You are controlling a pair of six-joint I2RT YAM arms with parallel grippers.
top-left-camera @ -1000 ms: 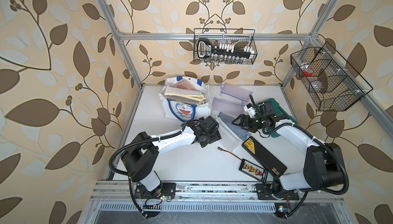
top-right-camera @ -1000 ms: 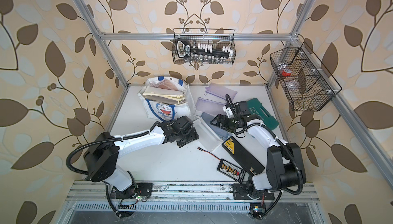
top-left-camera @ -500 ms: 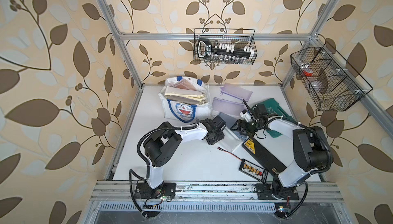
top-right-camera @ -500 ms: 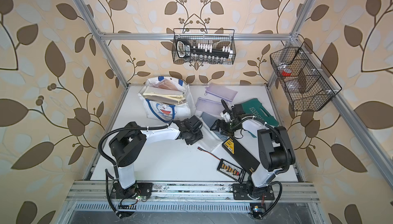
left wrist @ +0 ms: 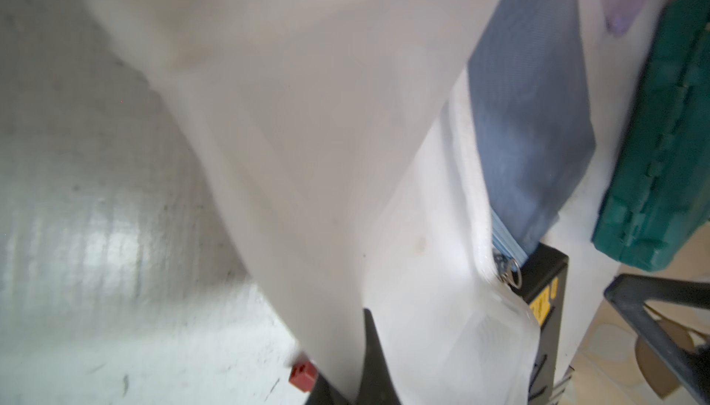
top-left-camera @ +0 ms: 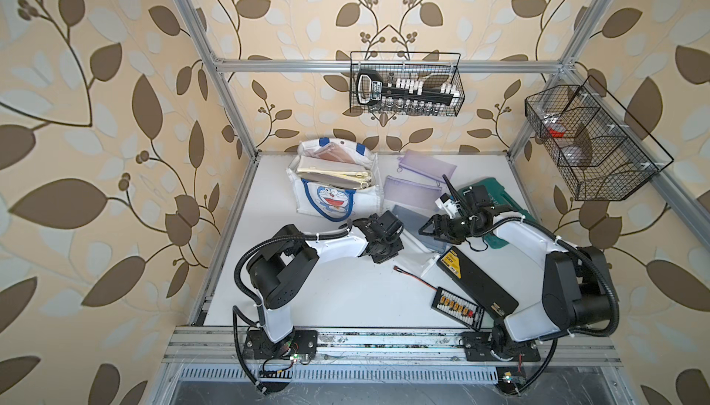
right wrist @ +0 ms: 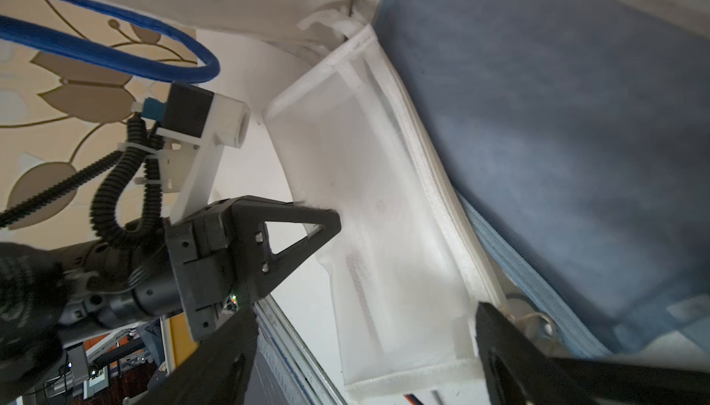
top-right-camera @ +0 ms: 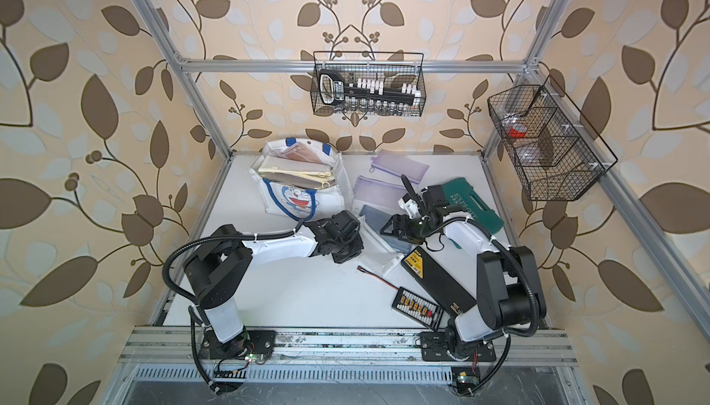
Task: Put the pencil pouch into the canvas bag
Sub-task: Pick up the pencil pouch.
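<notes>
Two black-and-white robot arms reach over a white tabletop (top-left-camera: 326, 291) from its near edge. The left gripper (right wrist: 332, 226) has its fingers pressed together, pinching one edge of a flat white mesh pencil pouch (top-left-camera: 417, 259). This pouch lies on the table between the two arms, outside and in front of the white canvas bag (top-left-camera: 369, 201) with short blue handles and a blue cartoon cat face on its pocket. That bag stands open near the back wall, with cream and brown flat pouches inside. The right gripper (top-left-camera: 427, 231) hovers with fingers spread wide above a blue-grey fabric pouch (top-left-camera: 413, 216) that touches the white one. Nearby lie a green plastic tool case (top-right-camera: 476, 201), a pale purple translucent pouch (top-left-camera: 413, 191) and a long black box with a yellow label (top-left-camera: 474, 282).
</notes>
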